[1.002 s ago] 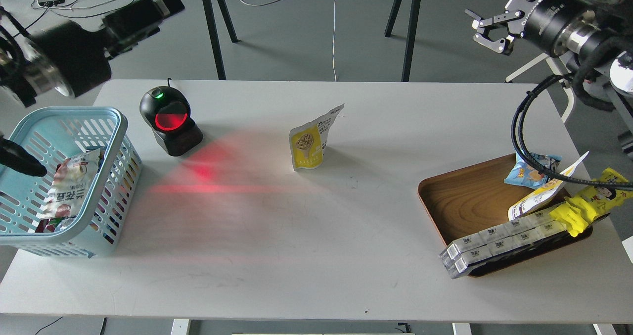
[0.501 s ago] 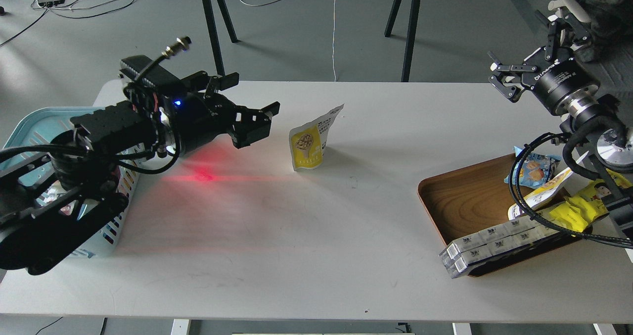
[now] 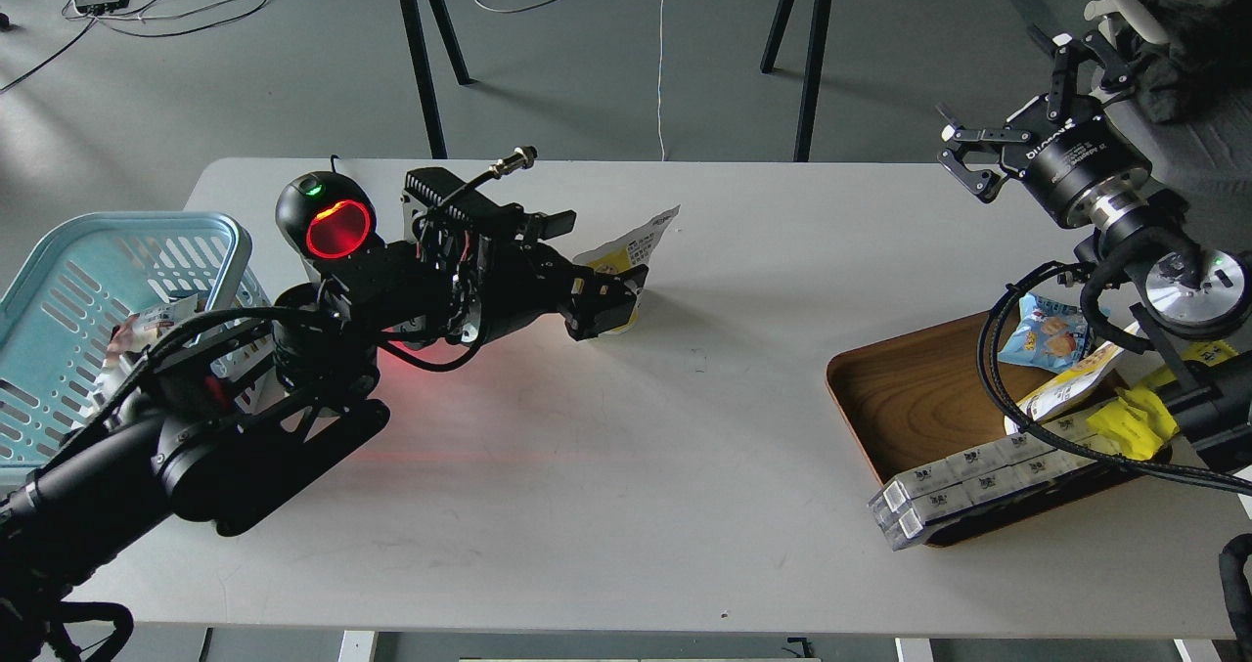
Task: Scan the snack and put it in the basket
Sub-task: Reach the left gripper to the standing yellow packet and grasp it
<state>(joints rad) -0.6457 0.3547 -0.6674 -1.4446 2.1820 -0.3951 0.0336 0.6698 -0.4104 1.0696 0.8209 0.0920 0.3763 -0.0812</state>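
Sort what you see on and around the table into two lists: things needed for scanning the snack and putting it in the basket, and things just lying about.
Needed: snack pouch; scanner; blue basket; left hand.

Lying about: wooden tray; blue packet; yellow wrapper; long white box; right hand.
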